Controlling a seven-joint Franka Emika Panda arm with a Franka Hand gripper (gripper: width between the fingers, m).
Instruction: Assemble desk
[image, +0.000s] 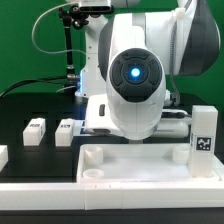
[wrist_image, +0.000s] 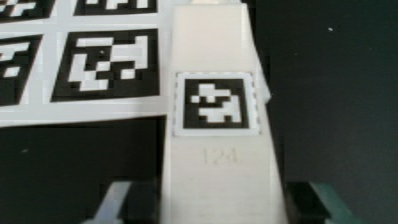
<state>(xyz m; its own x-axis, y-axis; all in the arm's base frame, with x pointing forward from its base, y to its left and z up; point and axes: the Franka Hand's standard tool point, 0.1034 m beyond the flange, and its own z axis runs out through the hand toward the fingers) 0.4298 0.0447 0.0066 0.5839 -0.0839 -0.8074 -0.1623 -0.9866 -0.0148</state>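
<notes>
In the wrist view a white square leg (wrist_image: 222, 120) with a black-and-white tag runs lengthwise between my gripper's (wrist_image: 221, 204) two fingers. The fingers (wrist_image: 121, 200) sit tight against its two long sides, so the gripper is shut on it. In the exterior view the arm's body hides the gripper and this leg. The white tabletop panel (image: 95, 156), with its raised rim, lies at the front. One tagged leg (image: 203, 135) stands upright at the exterior view's right. Two legs (image: 35, 131) (image: 66, 131) lie flat at the left.
The marker board (wrist_image: 71, 60) lies under and beside the held leg's far end. A long low white border rail (image: 100, 192) runs along the front. Another white part (image: 3, 156) shows at the exterior view's left edge. A green backdrop and a camera stand (image: 72, 40) are behind.
</notes>
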